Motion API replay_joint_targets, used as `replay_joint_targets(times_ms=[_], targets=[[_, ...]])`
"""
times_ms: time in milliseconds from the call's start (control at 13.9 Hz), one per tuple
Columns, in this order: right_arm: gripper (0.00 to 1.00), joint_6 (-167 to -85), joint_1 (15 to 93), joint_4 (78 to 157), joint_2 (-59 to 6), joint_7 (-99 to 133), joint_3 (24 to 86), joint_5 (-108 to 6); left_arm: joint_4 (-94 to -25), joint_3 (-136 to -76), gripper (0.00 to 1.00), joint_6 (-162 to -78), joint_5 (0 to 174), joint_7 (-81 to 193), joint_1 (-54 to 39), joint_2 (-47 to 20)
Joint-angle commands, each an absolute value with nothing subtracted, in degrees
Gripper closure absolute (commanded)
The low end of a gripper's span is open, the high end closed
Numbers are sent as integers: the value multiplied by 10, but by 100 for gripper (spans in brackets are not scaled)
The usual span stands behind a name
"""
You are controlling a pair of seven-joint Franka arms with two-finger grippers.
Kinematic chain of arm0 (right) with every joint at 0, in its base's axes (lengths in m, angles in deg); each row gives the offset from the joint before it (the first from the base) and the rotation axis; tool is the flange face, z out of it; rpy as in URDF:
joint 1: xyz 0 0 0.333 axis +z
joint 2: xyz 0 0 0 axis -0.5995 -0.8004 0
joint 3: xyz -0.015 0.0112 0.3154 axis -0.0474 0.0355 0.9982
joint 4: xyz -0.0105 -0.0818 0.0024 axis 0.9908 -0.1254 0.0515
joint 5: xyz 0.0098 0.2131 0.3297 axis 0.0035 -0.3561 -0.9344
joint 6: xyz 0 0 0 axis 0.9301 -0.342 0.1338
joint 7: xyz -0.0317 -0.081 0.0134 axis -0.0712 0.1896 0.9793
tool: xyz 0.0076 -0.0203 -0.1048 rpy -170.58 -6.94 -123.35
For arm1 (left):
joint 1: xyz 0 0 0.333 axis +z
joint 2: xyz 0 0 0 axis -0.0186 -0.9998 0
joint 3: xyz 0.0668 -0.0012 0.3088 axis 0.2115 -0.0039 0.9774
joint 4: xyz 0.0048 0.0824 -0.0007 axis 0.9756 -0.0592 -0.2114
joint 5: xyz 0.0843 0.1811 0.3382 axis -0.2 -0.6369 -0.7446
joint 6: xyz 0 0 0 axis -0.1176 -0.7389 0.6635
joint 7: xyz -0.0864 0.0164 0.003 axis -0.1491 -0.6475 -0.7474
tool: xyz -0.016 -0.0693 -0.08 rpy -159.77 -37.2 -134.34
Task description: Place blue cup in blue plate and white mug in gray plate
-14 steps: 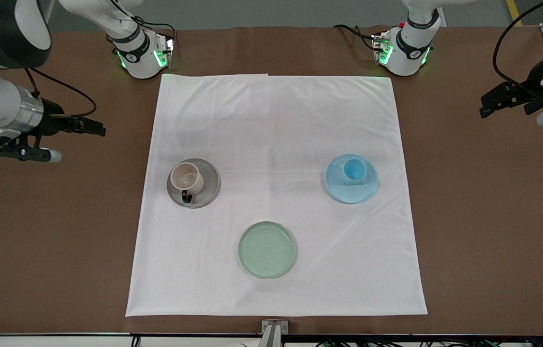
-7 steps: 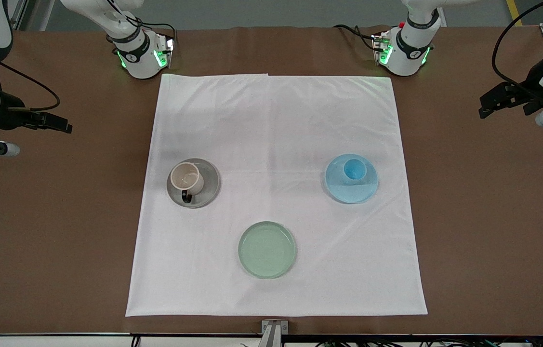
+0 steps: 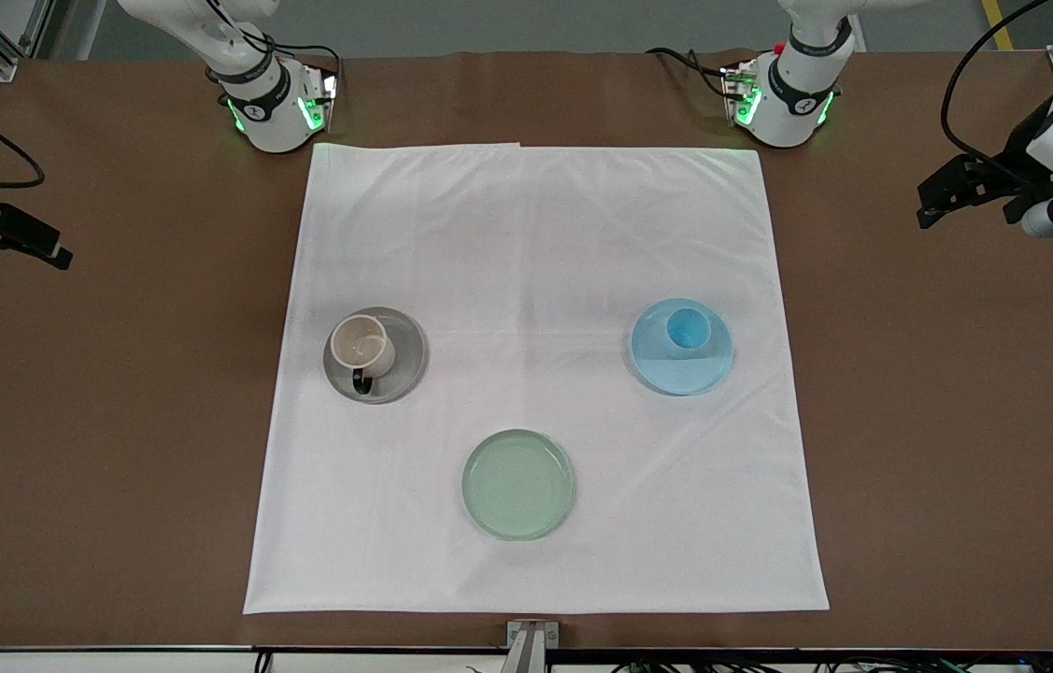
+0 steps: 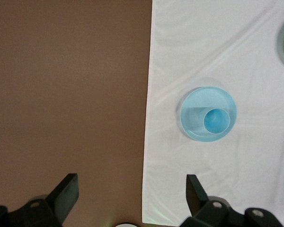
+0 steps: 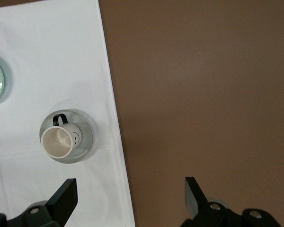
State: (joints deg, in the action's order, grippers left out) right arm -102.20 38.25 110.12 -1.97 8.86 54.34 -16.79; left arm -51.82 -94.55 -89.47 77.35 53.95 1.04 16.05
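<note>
- blue cup [image 3: 687, 329] sits in the blue plate [image 3: 681, 372], right of frame; white mug [image 3: 362, 348] in the gray plate [image 3: 400, 360], left-centre
- left tool [image 4: 131, 194] and right tool [image 5: 130, 193] both spread wide, empty, over bare worktop [image 3: 956, 421] at the frame edges
- looks done to me, I'd just park the arms

I count three round plates on one white cloth [image 3: 535, 280]: one gray plate [image 3: 405, 374], one blue plate [image 3: 694, 374] and one pale green plate [image 3: 518, 484].

There are two drinking vessels. One white mug [image 3: 362, 346] with a black handle stands on the gray plate, below and ahead of my right gripper [image 5: 128, 198]. One blue cup [image 3: 687, 330] stands on the blue plate, below and ahead of my left gripper [image 4: 132, 194].

I have two grippers, each with two fingers spread wide, both up over bare brown table [image 3: 956, 421] off the cloth's edges.

Two arm bases with green lights, one per arm.
</note>
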Motion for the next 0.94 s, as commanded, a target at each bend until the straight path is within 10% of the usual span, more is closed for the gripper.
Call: replay_joint_targets(times_ms=[0, 863], targets=[[0, -1019, 374, 1056, -41, 94, 552, -162, -533, -948, 0, -904, 775, 546, 13, 176], [0, -1018, 369, 1033, -41, 94, 552, -151, -523, -948, 0, -903, 775, 552, 14, 170]])
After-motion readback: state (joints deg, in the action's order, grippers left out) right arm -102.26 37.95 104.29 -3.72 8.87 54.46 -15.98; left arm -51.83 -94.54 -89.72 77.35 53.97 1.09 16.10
